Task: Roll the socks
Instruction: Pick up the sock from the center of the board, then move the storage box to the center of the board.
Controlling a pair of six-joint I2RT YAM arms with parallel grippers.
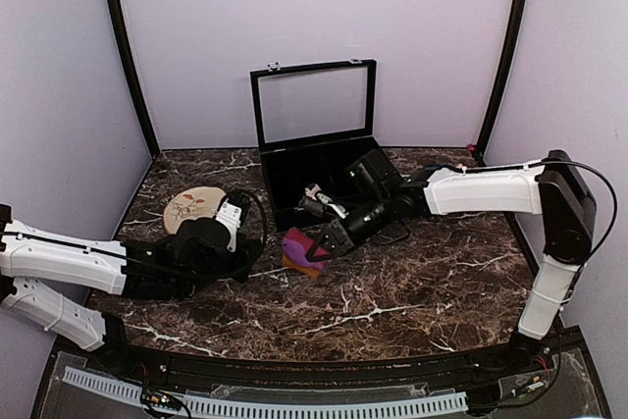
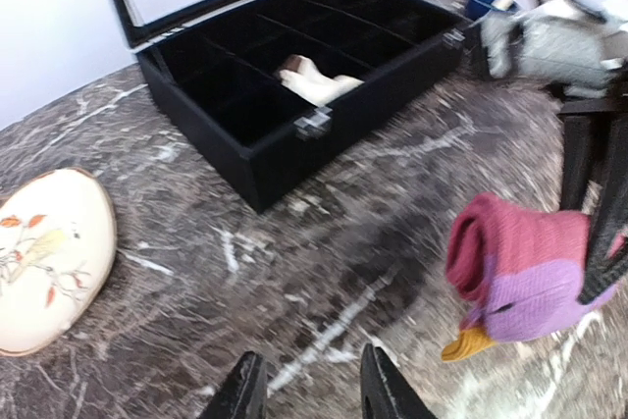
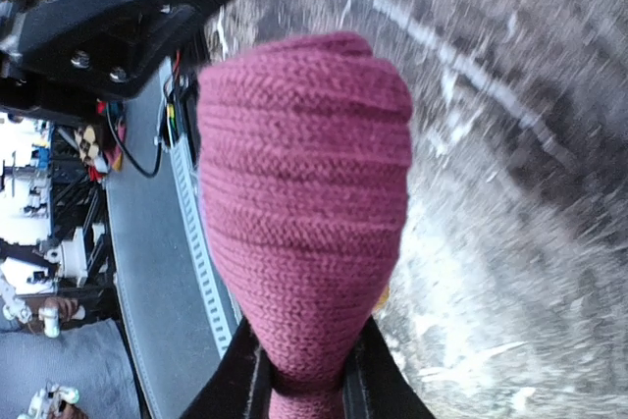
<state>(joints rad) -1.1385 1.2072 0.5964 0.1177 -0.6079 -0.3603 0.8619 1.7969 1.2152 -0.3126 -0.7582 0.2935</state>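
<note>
The magenta-purple sock (image 1: 298, 248) with an orange cuff is a rolled bundle just above the marble table, also in the left wrist view (image 2: 520, 277) and filling the right wrist view (image 3: 304, 183). My right gripper (image 1: 322, 247) is shut on it; its fingers (image 3: 245, 380) pinch the bundle's narrow end. The cream sock (image 1: 324, 198) with brown bands lies in the black box, seen in the left wrist view (image 2: 316, 80). My left gripper (image 2: 309, 390) is open and empty over bare table, left of the bundle (image 1: 234, 235).
An open black compartment box (image 1: 285, 179) with raised lid stands at the back centre. A round beige floral disc (image 1: 192, 207) lies at the left, next to my left arm. The table's front edge has a slotted white strip (image 1: 265, 405).
</note>
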